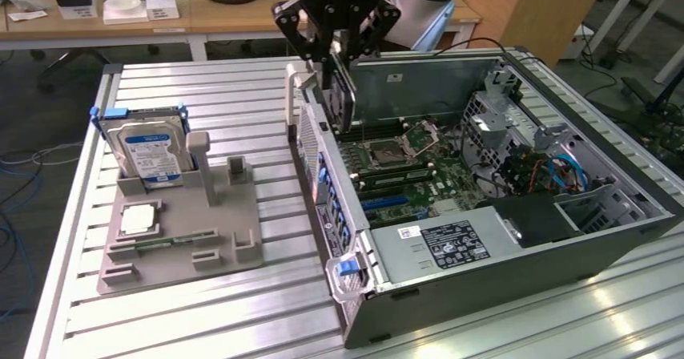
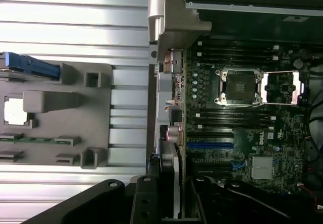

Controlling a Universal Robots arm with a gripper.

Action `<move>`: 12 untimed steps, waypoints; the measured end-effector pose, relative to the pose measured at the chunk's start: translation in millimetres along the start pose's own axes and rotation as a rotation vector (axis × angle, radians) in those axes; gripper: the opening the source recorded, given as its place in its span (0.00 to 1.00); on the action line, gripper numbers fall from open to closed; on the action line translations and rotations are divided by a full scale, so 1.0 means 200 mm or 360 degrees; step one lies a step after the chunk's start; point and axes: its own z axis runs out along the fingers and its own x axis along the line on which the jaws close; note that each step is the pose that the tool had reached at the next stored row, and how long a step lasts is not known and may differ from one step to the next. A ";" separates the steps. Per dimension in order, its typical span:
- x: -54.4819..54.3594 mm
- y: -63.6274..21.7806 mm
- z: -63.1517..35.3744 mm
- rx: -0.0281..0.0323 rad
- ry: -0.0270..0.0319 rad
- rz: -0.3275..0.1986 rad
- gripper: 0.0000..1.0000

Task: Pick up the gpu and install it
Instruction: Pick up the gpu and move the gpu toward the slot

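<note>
As tool (image 1: 339, 58) clamps the gpu (image 1: 342, 102), it hangs upright over computer case (image 1: 513, 255) | thin, dark face, pale metal edge

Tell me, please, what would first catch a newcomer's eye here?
The open computer case lies on its side at the exterior view's right, green board exposed. Over it the gripper holds a graphics card upright. A blue-labelled hard drive stands in the grey holder at that view's left.
</note>
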 end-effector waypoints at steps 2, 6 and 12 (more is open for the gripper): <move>-0.03 0.000 0.001 -0.00003 0.00000 0.0000 0.28; -0.09 -0.001 0.003 -0.00005 0.00000 0.0000 0.28; -0.19 -0.002 0.007 -0.00004 0.00000 0.0000 0.28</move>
